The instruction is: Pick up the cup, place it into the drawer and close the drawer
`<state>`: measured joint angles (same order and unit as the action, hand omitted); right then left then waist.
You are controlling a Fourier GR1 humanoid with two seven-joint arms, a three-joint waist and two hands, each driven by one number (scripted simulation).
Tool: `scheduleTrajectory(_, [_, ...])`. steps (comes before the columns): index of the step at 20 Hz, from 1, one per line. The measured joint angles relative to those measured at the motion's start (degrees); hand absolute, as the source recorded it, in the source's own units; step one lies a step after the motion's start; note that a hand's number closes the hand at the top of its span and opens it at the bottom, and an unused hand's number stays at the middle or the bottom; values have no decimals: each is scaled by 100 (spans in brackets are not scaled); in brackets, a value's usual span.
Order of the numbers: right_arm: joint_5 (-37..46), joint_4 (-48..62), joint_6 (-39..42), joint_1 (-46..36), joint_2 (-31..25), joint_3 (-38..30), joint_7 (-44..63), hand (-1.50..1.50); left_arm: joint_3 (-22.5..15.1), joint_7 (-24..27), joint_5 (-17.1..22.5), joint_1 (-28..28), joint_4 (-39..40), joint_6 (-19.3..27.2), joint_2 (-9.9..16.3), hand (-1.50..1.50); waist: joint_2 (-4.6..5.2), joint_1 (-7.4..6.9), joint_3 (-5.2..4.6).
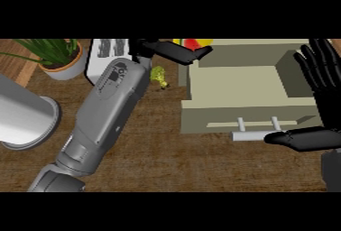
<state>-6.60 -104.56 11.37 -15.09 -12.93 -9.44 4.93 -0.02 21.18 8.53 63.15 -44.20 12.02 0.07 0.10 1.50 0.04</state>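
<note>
Left robot hand (174, 52) reaches over the open drawer (243, 83), fingers curled; it grips the cup (cup mostly hidden from view). Right robot hand (320, 90) rests open beside the handle (256, 134), presumably placed for closing.

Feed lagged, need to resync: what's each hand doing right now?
Left hand: holding the cup, reaching over the open drawer's rim.
Right hand: open, holding nothing, thumb at drawer handle.
</note>
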Motion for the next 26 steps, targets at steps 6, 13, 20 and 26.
scheduleTrajectory(6, [-83,53,88,-79,-11,-9,-85,-150,-418,-573,317,973,1115,600,-6,150,50,165,3])
scheduleTrajectory(13, [-86,107,89,-325,52,129,-24,-150,-1061,-721,640,1304,2182,733,-6,150,125,431,6])
scheduleTrajectory(20, [-102,219,142,-642,84,261,-12,-150,-1760,-954,803,1289,2646,441,-8,-150,217,762,9])
scheduleTrajectory(26, [-293,220,351,-724,118,390,-15,-150,-1966,-668,1166,1009,2576,372,-7,-150,265,950,6])
